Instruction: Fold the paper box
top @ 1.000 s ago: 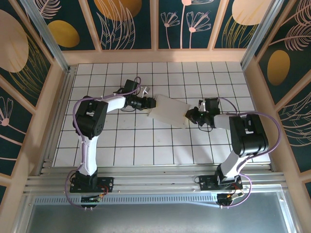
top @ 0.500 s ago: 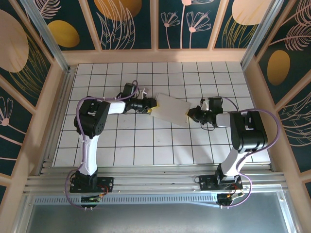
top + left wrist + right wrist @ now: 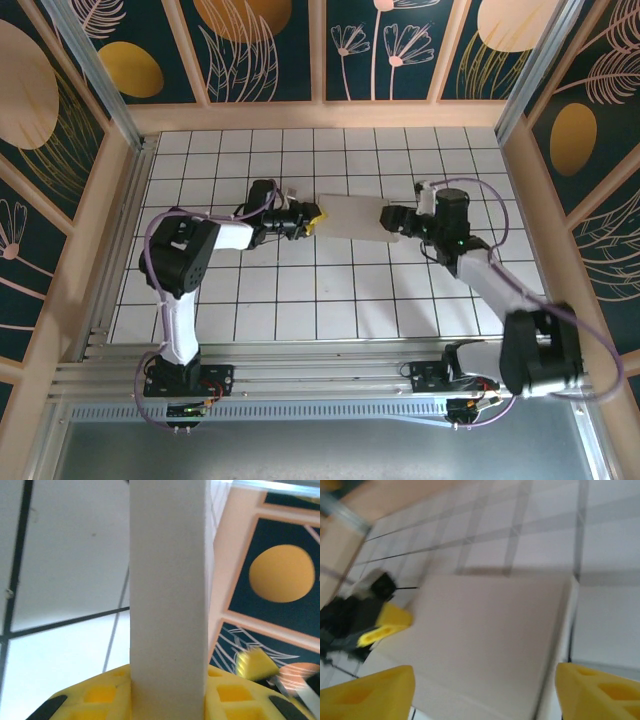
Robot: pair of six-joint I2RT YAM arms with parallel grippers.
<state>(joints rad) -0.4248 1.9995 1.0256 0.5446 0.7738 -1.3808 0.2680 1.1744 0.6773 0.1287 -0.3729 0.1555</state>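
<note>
Top external shows you the tiled desk [image 3: 300,300] with the paper box [image 3: 350,215] mid-desk, slightly toward 12 o'clock. Your left pincer [image 3: 313,220] pinches its 9 o'clock edge. Your right pincer [image 3: 390,218] stands spread at its 3 o'clock end.

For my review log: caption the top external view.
Left hand grips one end of the paper box, right hand open opposite.

right pincer [image 3: 390,219] sprung open at the paper box [image 3: 350,217] end — left pincer [image 3: 312,220] tightened on the opposite edge, box swung level
</note>
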